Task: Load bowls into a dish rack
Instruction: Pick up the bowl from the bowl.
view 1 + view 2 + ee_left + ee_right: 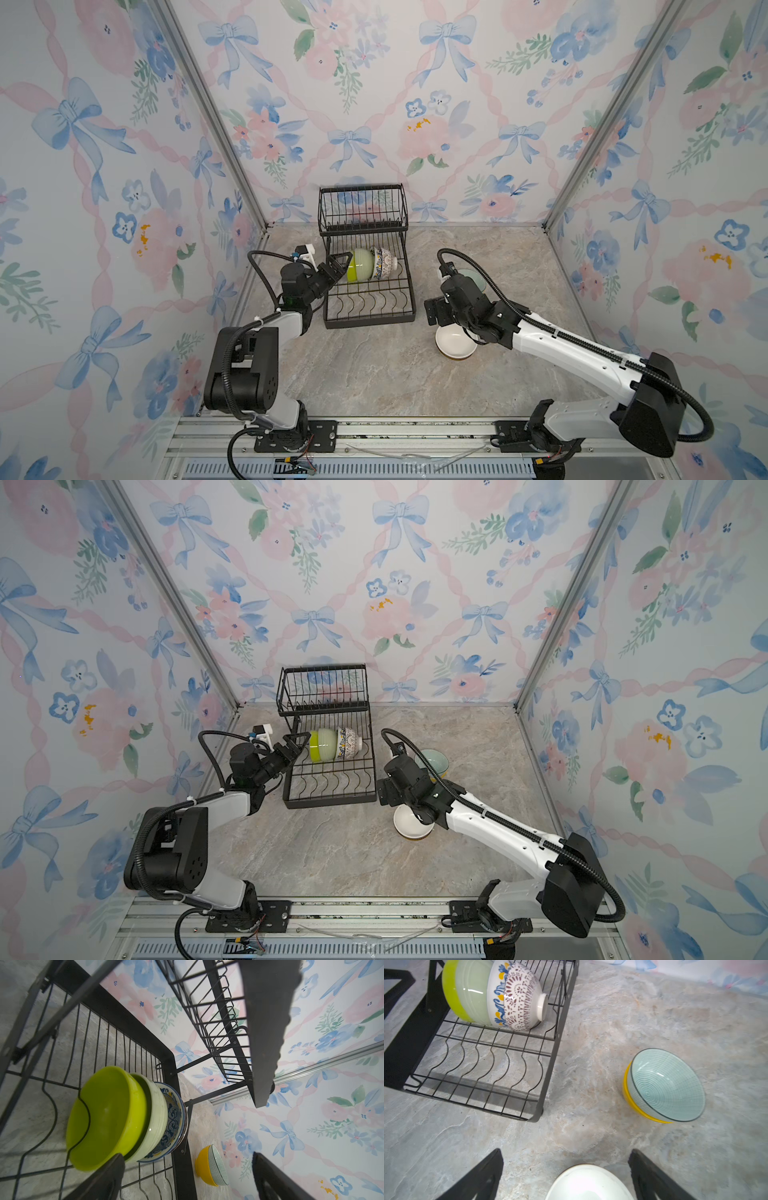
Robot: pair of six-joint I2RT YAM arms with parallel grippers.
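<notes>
The black wire dish rack [370,320] [328,802] stands at the back of the table. Four bowls lean on edge in its lower tray: lime green [352,274] [108,1118], pale green [364,262] [473,991], and two patterned white [384,262] [519,997]. My left gripper [343,264] [188,1156] is open at the rack's left side, beside the lime bowl and holding nothing. A teal bowl [666,1086] [434,759] sits nested in a yellow bowl [633,1103] [204,1165] on the table right of the rack. My right gripper [565,1151] hangs open above a white bowl [455,343] [589,1184].
The rack's raised upper basket [361,208] overhangs the back of the lower tray, close above my left gripper. The front wavy slots [483,1068] hold nothing. Patterned walls enclose the table on three sides, and the arm bases sit on a rail [415,432] at the front.
</notes>
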